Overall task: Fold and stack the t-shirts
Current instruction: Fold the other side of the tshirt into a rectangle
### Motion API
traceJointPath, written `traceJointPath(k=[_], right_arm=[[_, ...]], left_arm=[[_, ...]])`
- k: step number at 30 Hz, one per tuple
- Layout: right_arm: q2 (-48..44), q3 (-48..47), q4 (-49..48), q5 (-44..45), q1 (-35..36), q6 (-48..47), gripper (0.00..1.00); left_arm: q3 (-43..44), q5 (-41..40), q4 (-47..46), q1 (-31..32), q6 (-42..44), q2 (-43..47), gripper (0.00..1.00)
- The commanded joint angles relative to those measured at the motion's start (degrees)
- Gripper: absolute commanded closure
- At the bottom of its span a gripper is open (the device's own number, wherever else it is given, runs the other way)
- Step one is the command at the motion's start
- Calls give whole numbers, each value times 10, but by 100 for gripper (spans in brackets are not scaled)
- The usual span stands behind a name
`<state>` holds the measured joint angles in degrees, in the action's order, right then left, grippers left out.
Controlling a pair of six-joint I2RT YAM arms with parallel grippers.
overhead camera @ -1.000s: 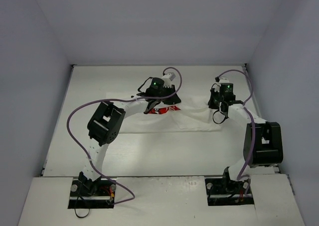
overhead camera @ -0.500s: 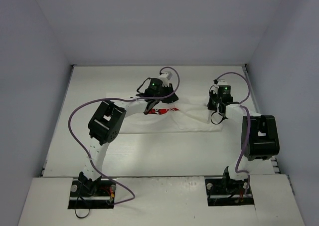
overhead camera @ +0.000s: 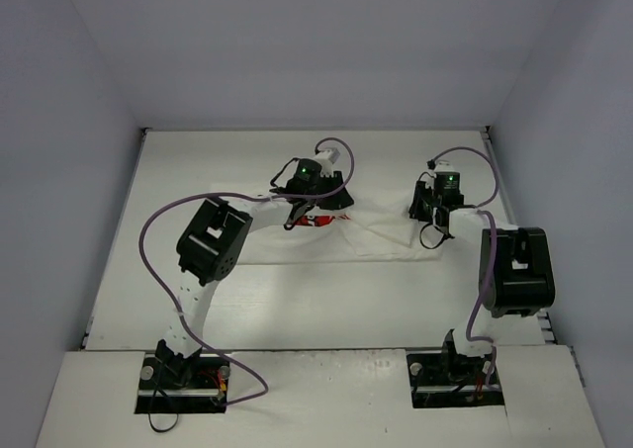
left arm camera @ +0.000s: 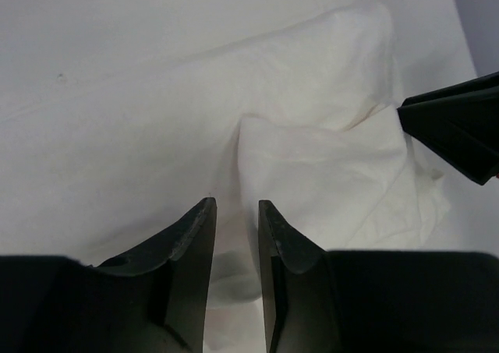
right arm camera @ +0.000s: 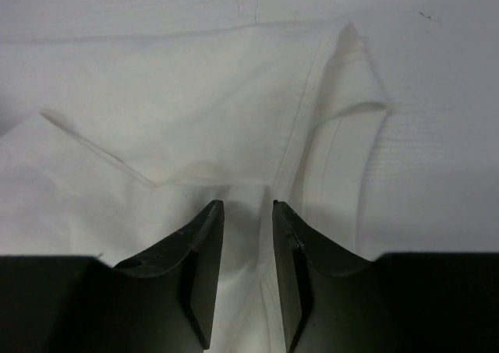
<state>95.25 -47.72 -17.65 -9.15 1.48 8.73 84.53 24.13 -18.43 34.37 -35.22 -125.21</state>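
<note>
The white t-shirt lies flat on the worktop toward its far side, spread as a wide band. A strip of its red print shows just beneath the left wrist. The left fingers hang low over the cloth, parted by a narrow gap (cloth shows through it, none caught between the tips). A soft raised fold runs up the shirt just ahead of them. The right fingers stand the same way over the shirt's right end, slightly apart and holding nothing. Below them are a hemmed edge and a folded-over sleeve whose corner points away from them. Seen from above, the left wrist sits over the band near its middle and the right wrist at its right end, the two well apart.
</note>
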Motion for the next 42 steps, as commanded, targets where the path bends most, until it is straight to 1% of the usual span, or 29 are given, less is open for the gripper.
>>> traceJointPath(k=[1, 3, 5, 6, 7, 9, 12, 13, 15, 16, 17, 19, 23, 26, 28, 30, 33, 35, 37, 38, 39, 40, 42], right_arm=[[-26, -7, 25, 29, -2, 28, 58], [-45, -9, 34, 29, -2, 26, 55], [-65, -16, 46, 33, 2, 23, 53], [-82, -25, 53, 29, 6, 20, 52], [-99, -33, 62, 27, 15, 15, 52], [-114, -43, 68, 21, 24, 13, 52], [-133, -46, 73, 1, 40, 23, 55], [-133, -45, 73, -6, 41, 25, 58], [-123, -42, 70, -21, 52, 46, 71], [-112, -40, 70, -22, 57, 55, 74], [-100, -40, 70, -23, 60, 59, 75], [-81, -34, 63, -27, 67, 75, 76], [-57, -3, 25, -29, 68, 115, 76], [-42, 14, 20, -16, 67, 131, 68], [-42, 27, 21, -6, 66, 140, 66], [-48, 36, 27, 2, 65, 144, 65], [-68, 34, 55, 23, 67, 129, 64], [-85, 24, 67, 29, 69, 115, 64], [-102, 9, 75, 27, 71, 98, 63], [-108, 1, 77, 27, 75, 92, 62], [-111, -4, 80, 27, 76, 89, 62], [-112, -7, 82, 27, 82, 82, 62], [-113, -21, 87, 30, 91, 75, 61]], left_arm=[[28, -25, 72, -7, 47, 58, 75], [30, -36, 85, -12, 59, 75, 75], [82, -52, 150, -19, 77, 87, 75], [134, -67, 214, -19, 113, 82, 75], [169, -76, 253, -16, 139, 78, 75], [194, -85, 288, -11, 150, 80, 75], [195, -83, 292, -3, 136, 88, 75], [195, -82, 293, 2, 135, 87, 75], [199, -81, 292, 17, 137, 73, 75], [202, -77, 292, 22, 138, 64, 75], [209, -74, 292, 28, 137, 57, 75], [218, -63, 292, 41, 129, 32, 75], [221, -64, 292, 59, 126, 3, 75], [199, -79, 294, 61, 117, -4, 75], [174, -103, 299, 58, 115, 0, 75], [158, -109, 300, 55, 116, 10, 76], [141, -119, 316, 38, 119, 65, 75], [126, -143, 333, 21, 131, 106, 75], [121, -190, 372, -13, 147, 155, 75], [120, -218, 403, -25, 153, 159, 75], [113, -232, 423, -50, 151, 162, 75], [102, -254, 428, -67, 145, 164, 75], [69, -263, 429, -109, 133, 160, 75]])
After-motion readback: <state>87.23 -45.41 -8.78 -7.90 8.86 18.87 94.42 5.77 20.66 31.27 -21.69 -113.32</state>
